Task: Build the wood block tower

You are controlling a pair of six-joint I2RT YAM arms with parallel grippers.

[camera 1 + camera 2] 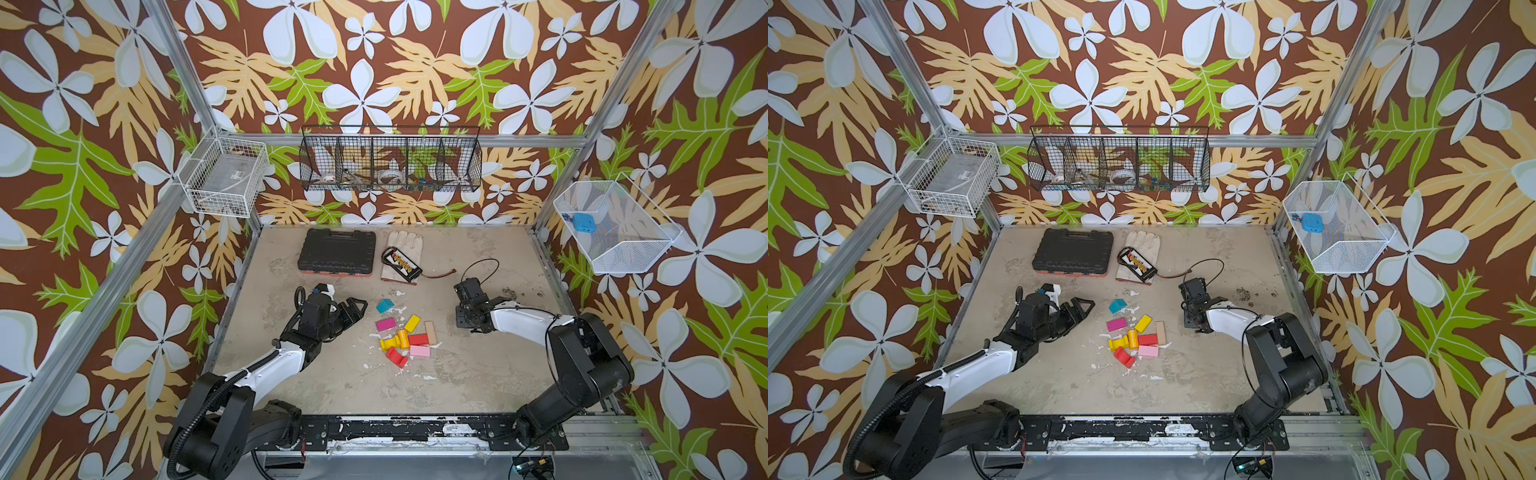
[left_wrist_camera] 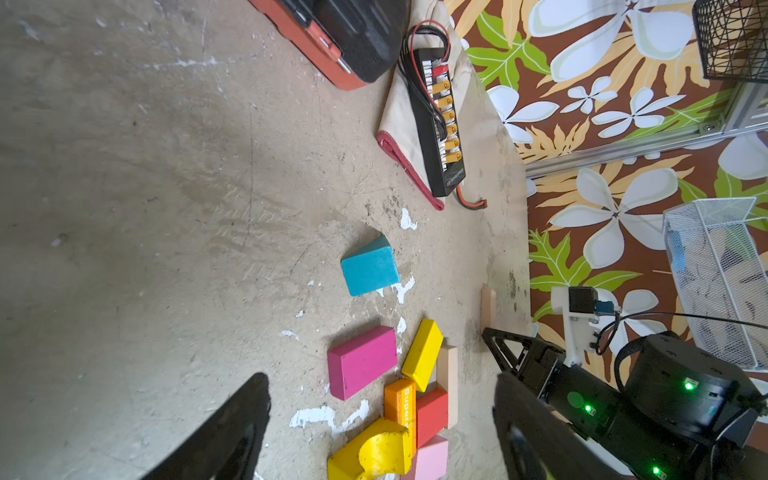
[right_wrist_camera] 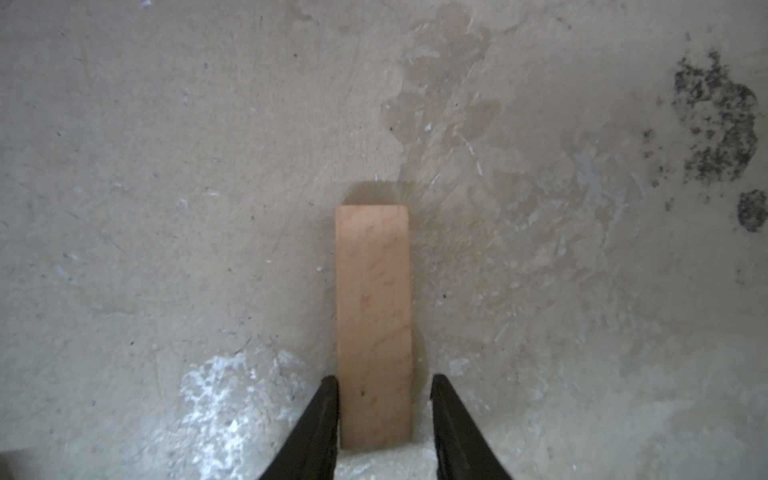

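While two arms reach in from the near edge, the worktop (image 1: 457, 382) carries three bystanders along its far edge: one black tool case (image 1: 336, 251) toward the far-left corner, one pale glove (image 1: 405, 243) beside it, and one black battery pack (image 1: 401, 264) lying across the glove.

The left gripper (image 1: 358, 312) hovers left of the middle, its fingers spread with nothing between them. The right gripper (image 3: 383, 377) points down right of the middle, jaws parted around one end of a tan bar (image 3: 374, 324) that lies flat on the worktop. One finger sits against the bar's side and the other stands off with a gap.

Ten wood blocks (image 1: 1116, 324) can be counted, and no tower stands yet. Nine gather around the middle of the worktop:
- one magenta block (image 1: 386, 324)
- one teal block (image 1: 384, 306), set slightly apart toward the far edge
- one yellow bar (image 1: 412, 323)
- one second tan bar (image 1: 431, 331)
- one red block (image 1: 417, 340)
- one pink block (image 1: 419, 351)
- one yellow arch (image 1: 388, 343)
- one red arch (image 1: 397, 358), nearest the near edge
- one orange cylinder (image 1: 402, 338)
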